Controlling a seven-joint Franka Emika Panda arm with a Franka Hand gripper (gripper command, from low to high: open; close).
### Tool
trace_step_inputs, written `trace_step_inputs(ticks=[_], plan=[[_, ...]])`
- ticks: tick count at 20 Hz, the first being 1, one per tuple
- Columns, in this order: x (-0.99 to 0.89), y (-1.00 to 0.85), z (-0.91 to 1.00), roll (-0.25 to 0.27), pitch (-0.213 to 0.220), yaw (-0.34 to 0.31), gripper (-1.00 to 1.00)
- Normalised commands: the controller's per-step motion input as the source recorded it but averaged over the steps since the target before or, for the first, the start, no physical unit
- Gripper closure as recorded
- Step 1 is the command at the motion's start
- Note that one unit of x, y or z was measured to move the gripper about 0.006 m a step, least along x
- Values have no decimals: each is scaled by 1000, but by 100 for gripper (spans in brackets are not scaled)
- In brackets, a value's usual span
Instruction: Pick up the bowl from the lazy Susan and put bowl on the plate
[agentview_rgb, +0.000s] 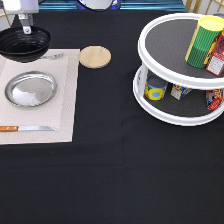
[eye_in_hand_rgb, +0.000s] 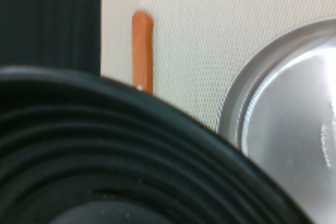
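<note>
Bowl carried off the lazy Susan, held above the placemat beside the plate.

The hand (agentview_rgb: 26, 29) is closed on the far rim of the bowl (agentview_rgb: 24, 45), which hangs clear of the desk (agentview_rgb: 115, 170) just beyond the plate (agentview_rgb: 31, 90), toward the exterior view's top. The lazy Susan (agentview_rgb: 172, 112) stands well apart from the plate, toward the exterior view's right. The bowl looks rigid, glossy and probably slippery and breakable; a pinch across the rim suits it, though an edge grip may let it tilt.
</note>
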Motion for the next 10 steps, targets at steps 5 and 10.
trace_step_inputs(ticks=[5,10], plan=[[-22,-593,-474,63,178,-106,100],[-101,-415,-575,91,214,-59,100]])
